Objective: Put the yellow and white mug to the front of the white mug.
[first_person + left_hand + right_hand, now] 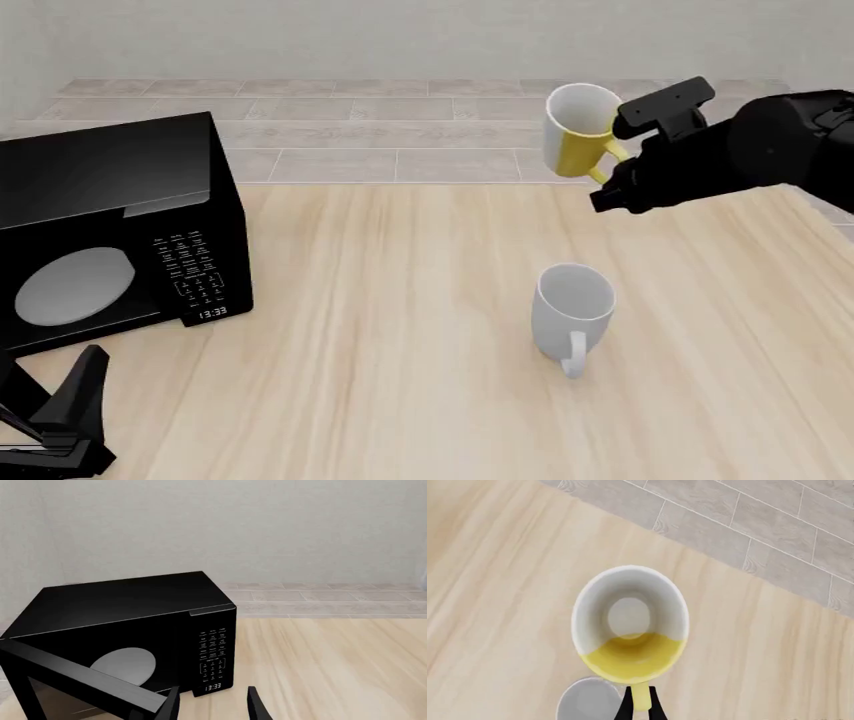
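The right gripper [617, 150] is clamped on the yellow loop handle of the small yellow and white mug [579, 133], holding it in the air above the far right part of the light wooden table [387, 330]; in the front view the mug hangs tilted, its white rim turned up and toward the left. The right wrist view looks straight into the mug [630, 624], showing the white inside and a crescent of yellow wall, with the two dark fingertips [625, 709] pinched on either side of the handle. The plain all-white mug [574, 310] stands upright on the table nearer the camera than the held one and well apart from it, its white handle pointing toward the near edge; a grey-white part of it shows below the yellow mug in the right wrist view [587, 700]. A black microwave oven [114, 230] with its door swung open sits at the left side of the table, the display reading 13:33. The left gripper [60, 425] rests low at the near left corner beside the microwave's door, its fingers [257, 707] spread apart with nothing between them.
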You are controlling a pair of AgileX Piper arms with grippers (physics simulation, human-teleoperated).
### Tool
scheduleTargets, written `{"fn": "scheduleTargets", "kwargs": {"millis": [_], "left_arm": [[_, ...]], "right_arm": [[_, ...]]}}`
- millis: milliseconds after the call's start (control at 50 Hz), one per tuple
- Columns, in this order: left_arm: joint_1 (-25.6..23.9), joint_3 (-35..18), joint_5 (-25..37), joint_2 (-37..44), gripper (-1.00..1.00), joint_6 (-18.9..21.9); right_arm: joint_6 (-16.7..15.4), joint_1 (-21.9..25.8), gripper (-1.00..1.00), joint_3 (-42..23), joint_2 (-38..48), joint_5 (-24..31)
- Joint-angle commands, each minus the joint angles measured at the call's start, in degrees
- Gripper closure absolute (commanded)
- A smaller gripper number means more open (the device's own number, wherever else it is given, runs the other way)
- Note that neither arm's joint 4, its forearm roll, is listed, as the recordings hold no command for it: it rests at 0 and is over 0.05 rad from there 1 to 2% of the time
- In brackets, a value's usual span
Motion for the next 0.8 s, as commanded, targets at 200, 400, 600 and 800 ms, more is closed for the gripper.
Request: {"fn": "scheduleTargets", "kwargs": {"millis": [200,400,600,800], "left_arm": [[-0.19,0.07,0.06,-0.13,-1.00,0.02],[-0.19,0.07,0.05,-0.11,-1.00,0.01],[-0.19,0.07,0.05,-0.12,-1.00,0.03],[-0.19,0.07,0.06,-0.12,-1.00,0.00]], "right_arm": [[1.17,-1.08,1.00,-0.99,5.74,-3.26],[1.17,-1.38,1.00,-1.07,9.67,-6.10],[1.34,-2.12,1.00,-2.20,13.12,-7.45],[1.13,-2.85,1.00,-4.33,15.52,-7.51]]}}
